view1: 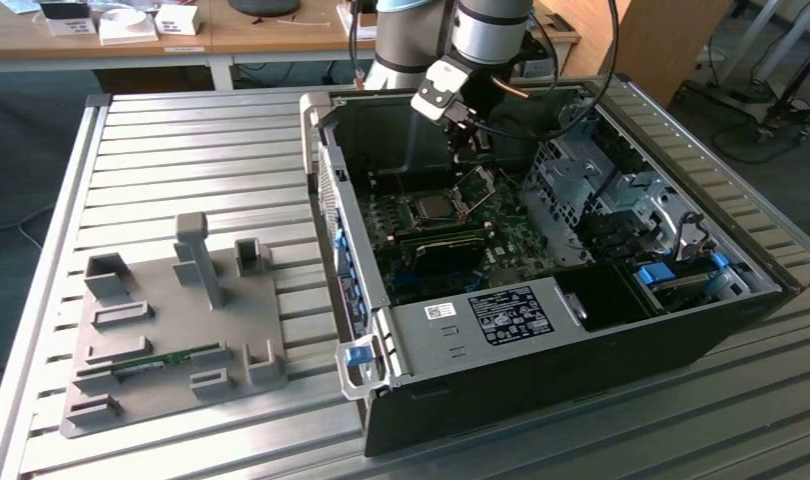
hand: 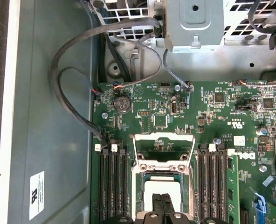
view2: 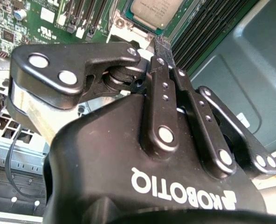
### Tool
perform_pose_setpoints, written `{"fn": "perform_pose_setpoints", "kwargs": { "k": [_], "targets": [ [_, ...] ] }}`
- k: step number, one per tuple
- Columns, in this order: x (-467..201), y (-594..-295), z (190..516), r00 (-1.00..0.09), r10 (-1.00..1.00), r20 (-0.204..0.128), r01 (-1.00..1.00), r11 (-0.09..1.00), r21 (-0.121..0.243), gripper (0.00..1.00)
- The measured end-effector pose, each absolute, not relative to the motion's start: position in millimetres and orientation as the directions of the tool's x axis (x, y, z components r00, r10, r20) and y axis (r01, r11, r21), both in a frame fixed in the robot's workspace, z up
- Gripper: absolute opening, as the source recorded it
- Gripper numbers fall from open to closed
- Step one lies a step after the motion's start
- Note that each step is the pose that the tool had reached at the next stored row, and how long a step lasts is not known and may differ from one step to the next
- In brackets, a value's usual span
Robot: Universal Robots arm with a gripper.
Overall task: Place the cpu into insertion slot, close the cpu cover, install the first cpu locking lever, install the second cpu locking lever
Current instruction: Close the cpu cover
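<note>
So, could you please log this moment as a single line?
cpu: in socket | cpu cover: open | gripper: shut, over cpu

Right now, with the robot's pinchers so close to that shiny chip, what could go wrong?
The gripper hangs with its fingers together just above the cpu, which lies in its slot. If it pushes down too hard or off-centre, it could scratch the chip or press it crooked. The cpu cover stands open right next to the fingers, so a sideways bump might bend that thin metal frame.
</note>
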State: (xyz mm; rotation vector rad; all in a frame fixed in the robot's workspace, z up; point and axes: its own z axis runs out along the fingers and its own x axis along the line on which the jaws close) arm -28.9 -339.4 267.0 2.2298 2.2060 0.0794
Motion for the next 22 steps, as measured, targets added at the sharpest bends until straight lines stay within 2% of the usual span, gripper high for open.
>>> {"fn": "perform_pose_setpoints", "kwargs": {
  "k": [22],
  "targets": [
    [-18,-339,266,0.01,0.999,0.033,0.999,-0.011,0.038,0.11]
  ]
}}
